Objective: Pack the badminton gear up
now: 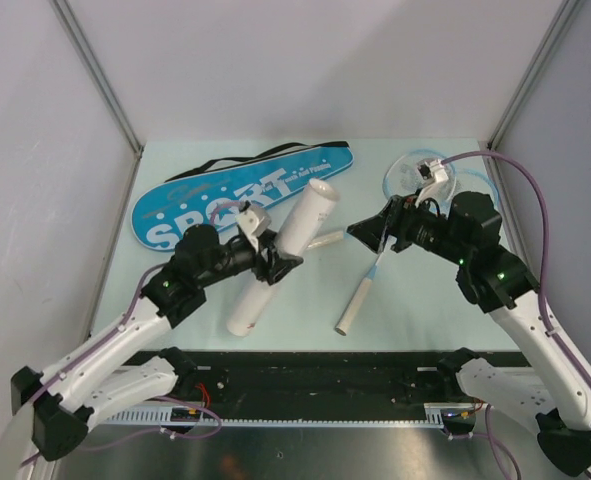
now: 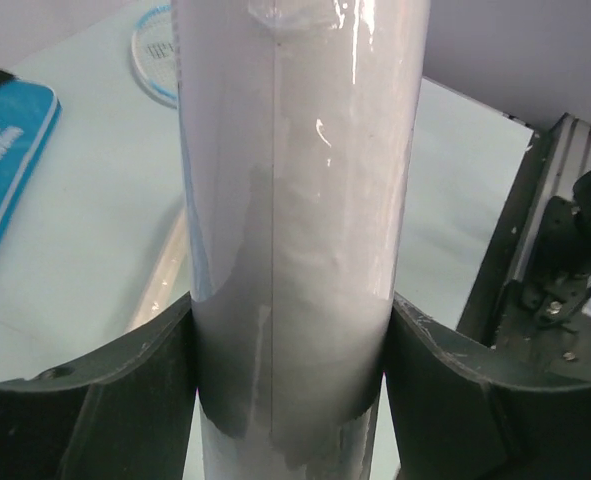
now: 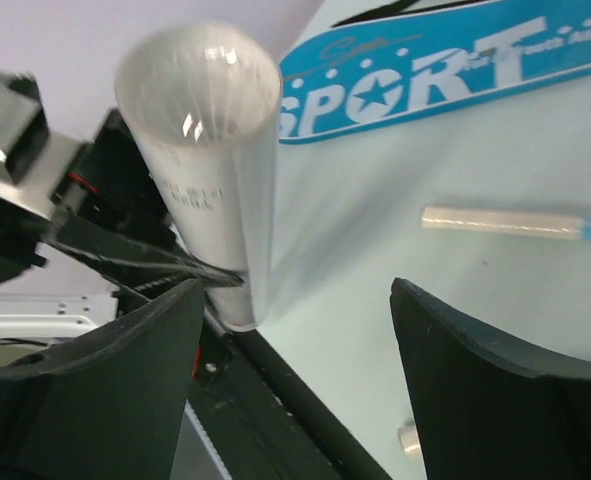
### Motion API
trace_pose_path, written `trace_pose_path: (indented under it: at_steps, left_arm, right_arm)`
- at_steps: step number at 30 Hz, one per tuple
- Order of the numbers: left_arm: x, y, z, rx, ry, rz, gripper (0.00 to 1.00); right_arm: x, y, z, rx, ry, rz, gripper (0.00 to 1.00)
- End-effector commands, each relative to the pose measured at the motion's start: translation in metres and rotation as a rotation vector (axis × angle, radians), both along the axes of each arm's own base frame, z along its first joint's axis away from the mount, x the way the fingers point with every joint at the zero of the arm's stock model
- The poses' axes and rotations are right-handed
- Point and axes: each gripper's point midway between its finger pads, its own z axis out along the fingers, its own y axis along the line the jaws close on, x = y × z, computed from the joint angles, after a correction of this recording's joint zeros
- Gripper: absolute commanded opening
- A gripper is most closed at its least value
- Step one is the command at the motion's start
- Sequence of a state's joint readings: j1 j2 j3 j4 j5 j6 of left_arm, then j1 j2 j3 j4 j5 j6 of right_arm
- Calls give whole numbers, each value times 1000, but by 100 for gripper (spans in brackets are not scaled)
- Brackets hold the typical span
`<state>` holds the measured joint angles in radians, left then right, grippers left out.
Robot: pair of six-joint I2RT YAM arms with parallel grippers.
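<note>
Barely started: left gripper [image 1: 273, 262] holds the long white cardboard tube [image 1: 310, 215], right gripper [image 1: 360, 232] gapes empty, white-handled racket [image 1: 358, 300] lies unbagged.

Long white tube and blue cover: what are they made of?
The tube looks like white cardboard under glossy clear film: a lengthwise seam and glare streaks show. The cover seems printed fabric or vinyl; its matte blue surface leaves that open.

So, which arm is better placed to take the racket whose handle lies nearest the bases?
Right. The right pincer is open, empty, close to the racket; the left pincer grips the white tube.
</note>
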<state>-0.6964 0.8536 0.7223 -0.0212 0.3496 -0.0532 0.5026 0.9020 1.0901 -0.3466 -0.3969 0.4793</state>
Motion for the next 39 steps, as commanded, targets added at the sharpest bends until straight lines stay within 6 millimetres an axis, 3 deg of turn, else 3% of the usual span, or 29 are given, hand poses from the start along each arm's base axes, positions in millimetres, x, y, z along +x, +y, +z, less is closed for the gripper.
trace_pose_path:
  at_steps: [1,2,3,5,6,7,9,10,15,18,24,30,34,39]
  left_arm:
    - [10,-21,36,-107,138,7,19]
    - [13,-26,35,-104,171,4,19]
    - [14,-31,47,-134,201,-2,20]
    - [21,-44,41,-139,299,-14,21]
    - [23,-48,52,-158,311,-23,22]
    - [29,-54,42,-148,360,-28,22]
    - [33,-59,47,-181,434,-46,21]
    - [35,-61,46,-187,461,-47,20]
    - [55,-60,37,-228,560,54,18]
    - [63,-56,37,-265,604,121,20]
    - [74,-49,28,-314,667,234,22]
    - [80,-38,25,-380,677,327,23]
    - [82,-42,34,-479,673,307,25]
    - [82,-47,33,-481,667,296,28]
  right_arm:
    - [9,-26,-42,-165,46,-131,80]
    - [10,-29,-44,-171,53,-152,80]
    - [9,-32,-50,-183,66,-166,80]
    - [9,-33,-54,-192,71,-168,81]
    - [8,-30,-55,-191,68,-154,81]
    - [2,-24,-65,-194,81,-106,82]
    - [-4,-9,-70,-159,64,-35,84]
    - [-12,0,-86,-151,97,26,84]
    - [-45,49,-81,-1,55,216,92]
    - [-53,76,-84,29,50,270,93]
    - [-51,109,-92,88,131,287,97]
    - [-40,118,-97,141,201,222,97]
    - [-32,126,-101,193,280,186,95]
    - [-27,129,-107,214,335,163,91]
